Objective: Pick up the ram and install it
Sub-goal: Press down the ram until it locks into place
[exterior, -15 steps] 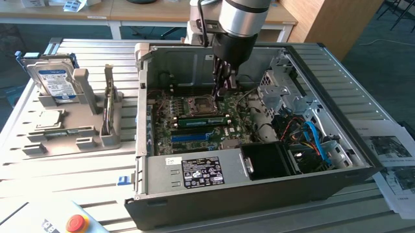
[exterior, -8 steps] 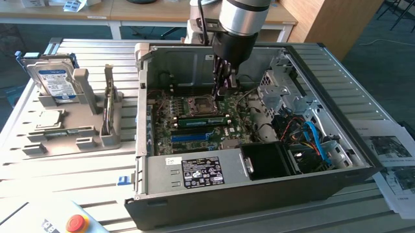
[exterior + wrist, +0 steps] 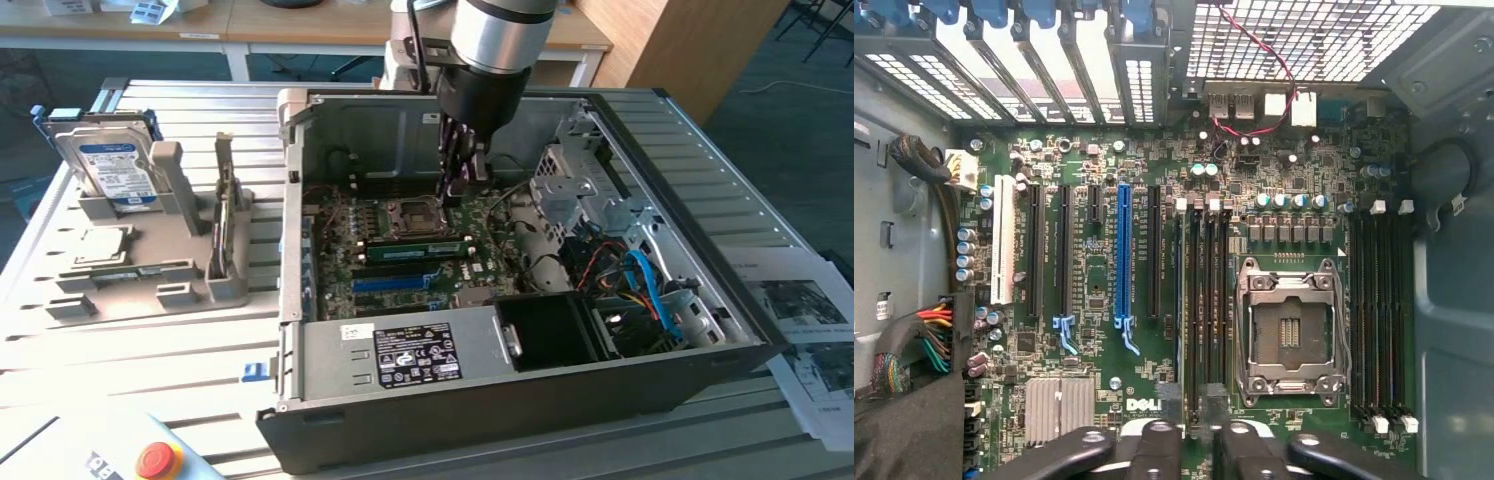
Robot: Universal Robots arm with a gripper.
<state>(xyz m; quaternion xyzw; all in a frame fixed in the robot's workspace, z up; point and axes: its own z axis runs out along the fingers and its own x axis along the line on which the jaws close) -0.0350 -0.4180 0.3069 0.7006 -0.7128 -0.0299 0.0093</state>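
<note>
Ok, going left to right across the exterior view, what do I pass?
Hard drive → thin upright board → green ram stick → blue cable → printed sheets.

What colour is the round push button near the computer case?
The button is red; exterior view.

Bare grey sheet metal lined the open computer case (image 3: 374, 125), its outer shell matt black; a green circuit board (image 3: 1104, 180) carried a glossy blue plastic slot (image 3: 1123, 255). The ribbed metal surface (image 3: 174, 340) held matt grey plastic holders (image 3: 147, 270) and printed paper sheets (image 3: 814, 330).
</note>
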